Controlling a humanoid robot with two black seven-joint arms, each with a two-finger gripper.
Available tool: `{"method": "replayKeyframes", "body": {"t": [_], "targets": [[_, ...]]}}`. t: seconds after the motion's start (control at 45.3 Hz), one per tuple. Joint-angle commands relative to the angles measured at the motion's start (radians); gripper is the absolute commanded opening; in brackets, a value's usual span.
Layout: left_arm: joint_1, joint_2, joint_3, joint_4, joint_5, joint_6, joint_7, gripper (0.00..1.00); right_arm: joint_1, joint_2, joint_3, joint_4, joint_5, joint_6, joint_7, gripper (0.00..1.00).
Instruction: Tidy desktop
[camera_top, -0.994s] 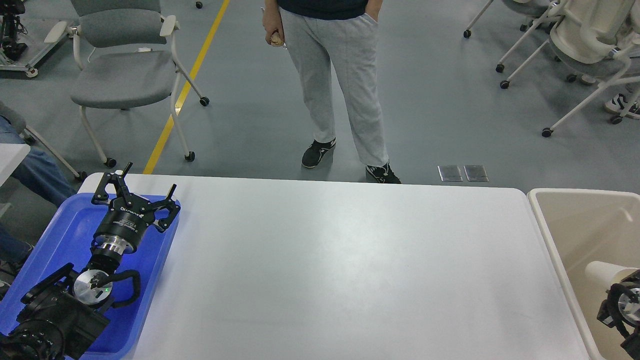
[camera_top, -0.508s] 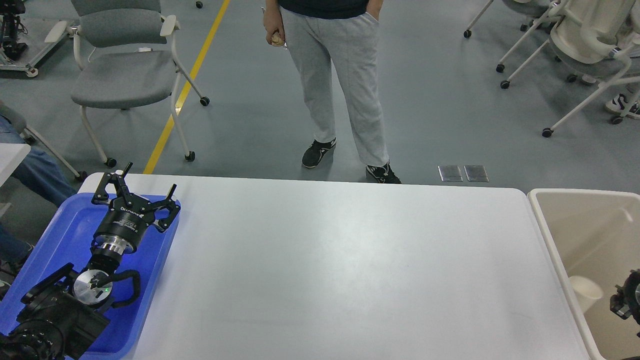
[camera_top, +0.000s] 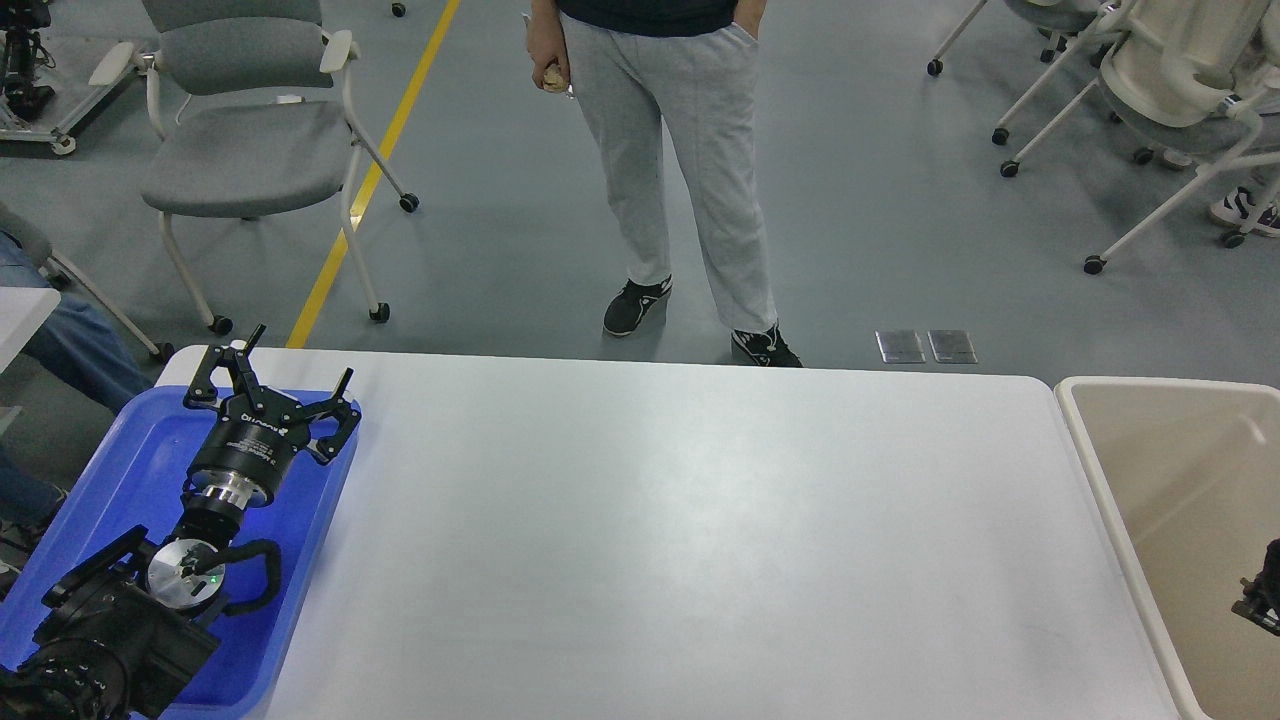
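Note:
The desktop (camera_top: 680, 520) is a wide white tabletop with nothing lying on it. My left gripper (camera_top: 296, 368) is open and empty, its fingers spread over the far end of the blue tray (camera_top: 120, 470) at the table's left. Of my right arm only a small dark part (camera_top: 1263, 592) shows at the right edge, over the beige bin (camera_top: 1085, 450). Its fingers cannot be made out.
A person in grey trousers (camera_top: 690, 170) stands just beyond the table's far edge. A grey chair (camera_top: 250, 140) stands at the back left and white chairs (camera_top: 1160, 90) at the back right. No object shows in the visible part of the bin.
My right arm has drawn back to the right, almost out of view. The white cup it held over the bin dropped into the bin and no longer shows. The left arm has not moved.

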Motion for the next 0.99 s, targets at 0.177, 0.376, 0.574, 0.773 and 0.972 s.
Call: {"method": "replayKeyframes", "body": {"t": [0.177, 0.376, 0.574, 0.773, 0.972], "targets": [[0.000, 0.000, 0.000, 0.001, -0.002, 0.000, 0.000, 1.00, 0.068, -0.027, 0.043, -0.004, 0.047, 0.243, 0.260, 1.00], [0.000, 0.000, 0.000, 0.001, -0.002, 0.000, 0.000, 1.00, 0.138, -0.041, 0.104, -0.004, 0.086, 0.435, 0.258, 1.00], [0.000, 0.000, 0.000, 0.001, -0.002, 0.000, -0.002, 1.00, 0.243, -0.030, 0.158, 0.025, 0.159, 0.544, 0.172, 1.00], [0.000, 0.000, 0.000, 0.001, -0.002, 0.000, -0.002, 1.00, 0.289, -0.039, 0.159, 0.216, 0.236, 0.561, 0.108, 1.00], [0.000, 0.000, 0.000, 0.001, -0.002, 0.000, 0.000, 1.00, 0.283, -0.032, 0.181, 0.453, 0.288, 0.561, 0.109, 1.00]]}}
